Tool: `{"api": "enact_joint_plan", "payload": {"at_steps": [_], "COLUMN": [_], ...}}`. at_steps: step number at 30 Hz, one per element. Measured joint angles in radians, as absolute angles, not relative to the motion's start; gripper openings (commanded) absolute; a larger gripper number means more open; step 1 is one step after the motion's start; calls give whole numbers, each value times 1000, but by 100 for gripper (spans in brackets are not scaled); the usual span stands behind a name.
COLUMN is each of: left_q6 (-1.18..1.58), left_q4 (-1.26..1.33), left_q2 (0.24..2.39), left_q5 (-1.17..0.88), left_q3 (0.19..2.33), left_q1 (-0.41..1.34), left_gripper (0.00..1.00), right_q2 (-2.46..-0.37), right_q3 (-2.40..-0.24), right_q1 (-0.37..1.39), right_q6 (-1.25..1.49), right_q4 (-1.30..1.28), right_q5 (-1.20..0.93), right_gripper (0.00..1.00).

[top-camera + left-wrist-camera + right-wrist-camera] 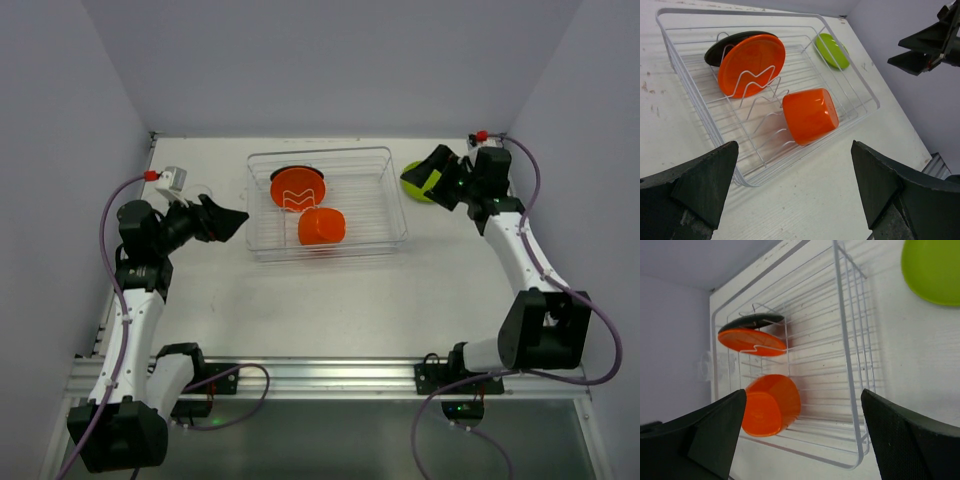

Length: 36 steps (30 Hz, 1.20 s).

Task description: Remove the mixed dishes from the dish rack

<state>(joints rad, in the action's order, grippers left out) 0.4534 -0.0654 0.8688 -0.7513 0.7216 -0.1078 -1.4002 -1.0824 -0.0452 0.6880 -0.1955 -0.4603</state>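
The clear wire dish rack [390, 215] sits mid-table. In it an orange plate [298, 189] stands in the slots with a black plate [288, 171] behind it, and an orange cup [321, 227] lies on its side. A lime green plate [414, 180] lies on the table just right of the rack. My left gripper [228, 222] is open and empty, left of the rack. My right gripper [437, 176] is open and empty over the green plate's edge. The left wrist view shows the orange plate [752, 62], cup [810, 115] and green plate [832, 50]. The right wrist view shows the cup [771, 404] and green plate [935, 270].
What looks like a clear glass cup [203, 190] stands faintly left of the rack, by my left arm. Walls close the table at the left, back and right. The rack's rim [670, 55] stands well above the table.
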Motion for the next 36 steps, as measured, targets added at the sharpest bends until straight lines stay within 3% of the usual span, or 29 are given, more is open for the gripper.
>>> {"api": "enact_joint_plan", "payload": {"at_steps": [11,23,32,36], "left_q6": [453,453,453,453], "left_q4": [-65,-64,-60,-60], "left_q2": [868,868,866,866], "left_q5": [-751,-751,-751,-751], "left_q3": [721,721,709,705], "left_q1": [-108,-109,-109,-109], "left_gripper": [100,100,100,100], "right_q2": [-1480,-1623,-1796,-1853], "right_q3": [-1379,-1445,-1605,-1621], "right_q1": [179,292,334,364], "right_q6": [428,201,43,-6], "right_q4": [-221,-154,-192,-205], "right_q5": [-493,-574,-588,-564], "right_gripper": [98,99,80,81]}}
